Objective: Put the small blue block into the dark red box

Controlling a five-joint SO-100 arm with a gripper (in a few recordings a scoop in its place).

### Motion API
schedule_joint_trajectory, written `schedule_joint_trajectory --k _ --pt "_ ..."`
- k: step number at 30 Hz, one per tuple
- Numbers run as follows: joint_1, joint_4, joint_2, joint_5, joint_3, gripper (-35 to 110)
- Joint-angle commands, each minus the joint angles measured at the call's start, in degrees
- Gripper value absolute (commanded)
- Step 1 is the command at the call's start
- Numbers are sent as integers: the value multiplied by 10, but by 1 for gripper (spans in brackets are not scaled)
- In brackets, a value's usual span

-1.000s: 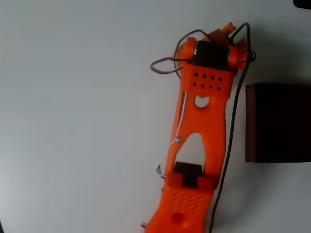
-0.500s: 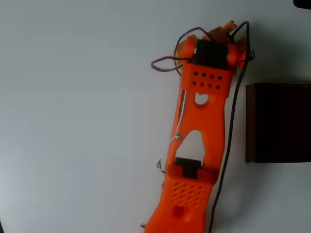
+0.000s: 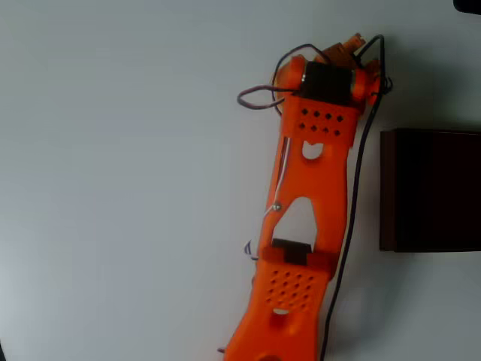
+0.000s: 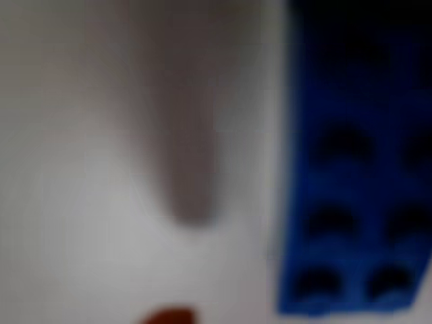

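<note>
A: Gripper state, wrist view: cannot tell. The picture is heavily blurred. A grey tapering shape hangs from the top at centre-left; could be a finger or its shadow. I cannot say whether the jaws stand apart, together, or clamped on anything.

B: And the small blue block (image 4: 358,169)?

A: It takes up the right side of that wrist view, very close to the camera, with two rows of dark round marks along it. It appears to lie on the white table (image 4: 81,256). Contact with the gripper: not resolvable.

B: Overhead?

A: The orange arm (image 3: 308,195) reaches from the bottom edge up toward the top. Its wrist end (image 3: 331,79), with the black motor and the cables, sits above and to the left of the dark red box (image 3: 432,188). The arm's own body covers whatever lies under it.

B: Box position?

A: At the right edge, partly cut off by it. The arm is just left of the box, not over it.

B: Step in hand?

A: Judgement: the approach or grasp at the block. Nothing is carried toward the box yet.

B: Next move?

A: Secure the block between the jaws, lift, swing right until it hangs above the box opening, then release.

B: Counts?

A: One arm, one blue block, one box.
</note>
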Motion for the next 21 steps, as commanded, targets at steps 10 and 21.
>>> schedule_joint_trajectory --k 10,21 --pt "18 8 -17 -4 -62 20" --pt "28 8 -33 -17 -75 19"
